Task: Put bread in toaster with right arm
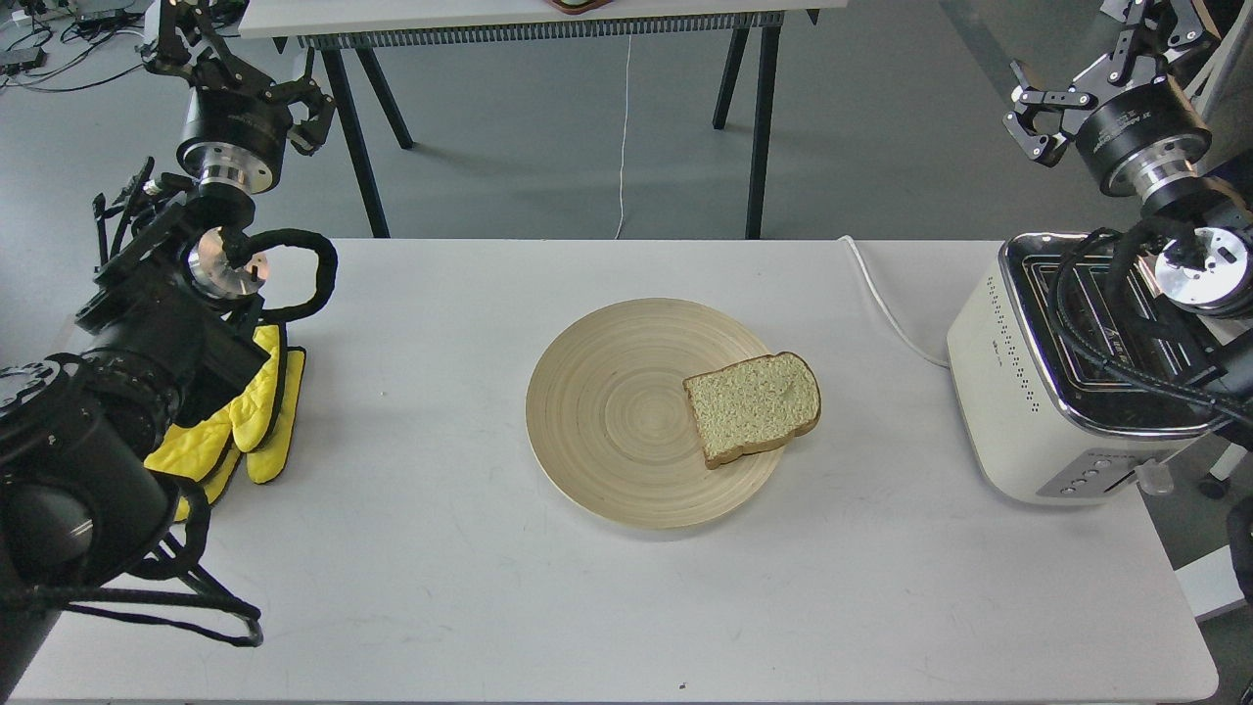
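Lying flat at the plate's three o'clock edge, the bread overhangs the rim slightly. Further toward three o'clock on the table stands the toaster, its cord running off toward eleven. Our right gripper hangs above it, fingers apart and empty. Our left gripper, also spread, sits at ten o'clock above the yellow gloves.

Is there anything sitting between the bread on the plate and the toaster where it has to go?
Nothing visible on the table between the bread and the toaster; only the white cord lies behind that stretch. However, the right arm and its cables hang over the toaster's slots.
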Available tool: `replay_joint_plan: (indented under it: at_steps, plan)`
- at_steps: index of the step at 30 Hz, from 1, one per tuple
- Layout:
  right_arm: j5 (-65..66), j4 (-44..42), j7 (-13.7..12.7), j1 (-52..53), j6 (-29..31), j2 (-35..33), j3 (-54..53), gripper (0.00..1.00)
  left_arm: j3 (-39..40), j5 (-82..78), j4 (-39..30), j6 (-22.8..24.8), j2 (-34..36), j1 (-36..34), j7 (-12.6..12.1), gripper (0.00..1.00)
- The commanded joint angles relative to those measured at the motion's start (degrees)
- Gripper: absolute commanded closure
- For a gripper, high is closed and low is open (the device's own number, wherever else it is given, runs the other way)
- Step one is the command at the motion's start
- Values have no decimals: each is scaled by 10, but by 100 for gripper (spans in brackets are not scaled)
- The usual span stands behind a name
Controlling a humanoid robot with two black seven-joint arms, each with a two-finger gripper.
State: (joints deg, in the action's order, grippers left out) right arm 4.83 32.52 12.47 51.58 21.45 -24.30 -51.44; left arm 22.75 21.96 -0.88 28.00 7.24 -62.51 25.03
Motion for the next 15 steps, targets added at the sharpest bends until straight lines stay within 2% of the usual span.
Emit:
replay_joint_plan:
  at_steps: [1,8,15]
  plan:
    - [0,1,3,-3,-2,0,-1,1,-2,-1,1,0,-2,0,-1,0]
    - [0,15,2,2,-8,1,2,1,2,0,1,0,-1,1,0,0]
    - [6,90,0,10,-29,-28,20,1,2,-1,1,0,-3,0,0,0]
